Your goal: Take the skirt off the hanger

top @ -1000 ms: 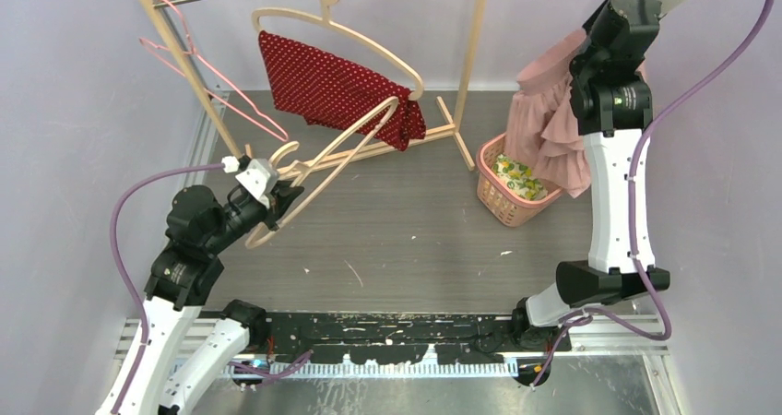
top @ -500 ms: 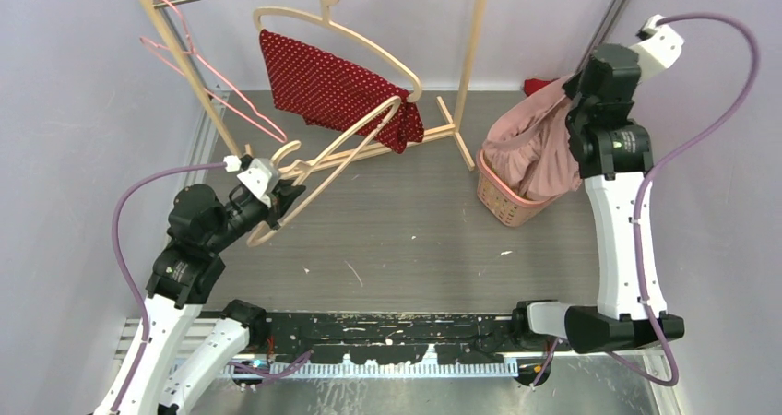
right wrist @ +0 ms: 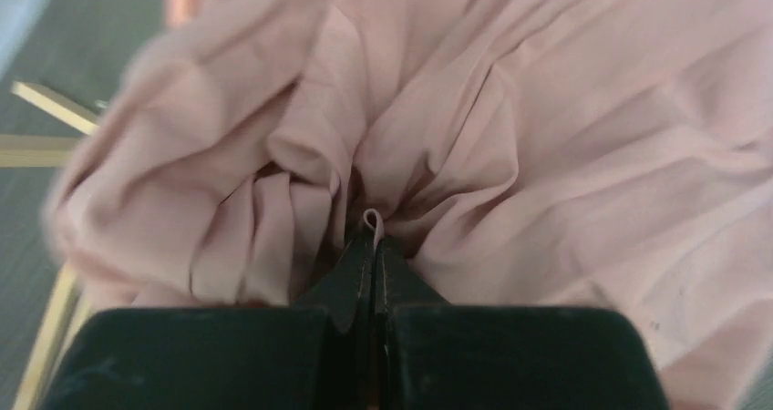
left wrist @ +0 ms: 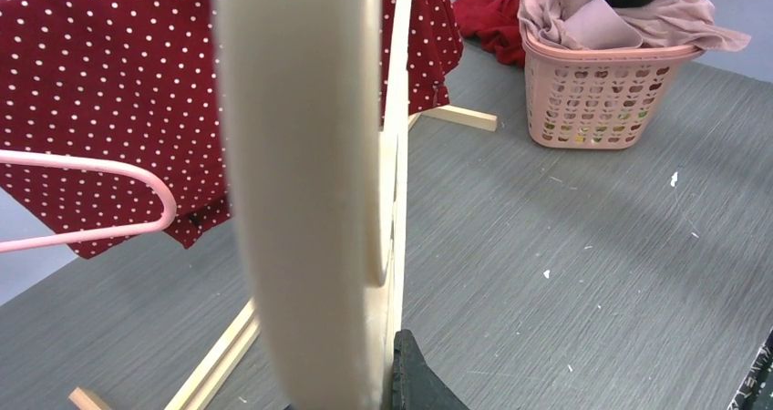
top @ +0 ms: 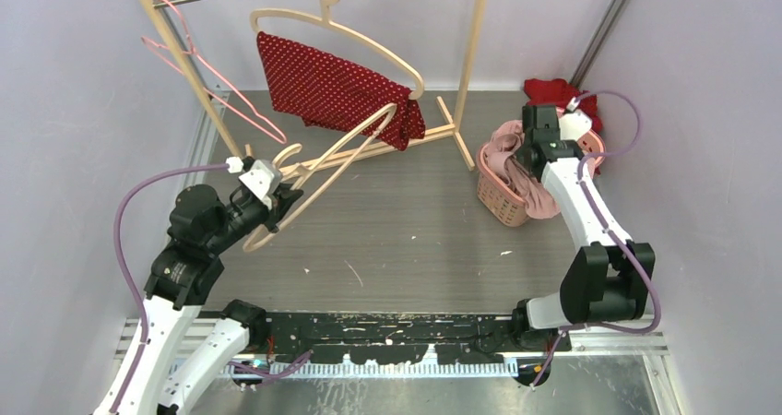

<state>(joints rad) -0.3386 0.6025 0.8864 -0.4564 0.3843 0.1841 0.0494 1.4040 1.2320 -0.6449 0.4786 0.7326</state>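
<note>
In basket (left wrist: 592,100), skirt (right wrist: 547,109) between right tool (right wrist: 372,234) tips

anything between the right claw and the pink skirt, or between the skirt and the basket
Nothing visible does. The right claw is shut on a fold of the skirt, which already lies bunched in the basket.

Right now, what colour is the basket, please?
The basket is pink, best seen in the left wrist view.
</note>
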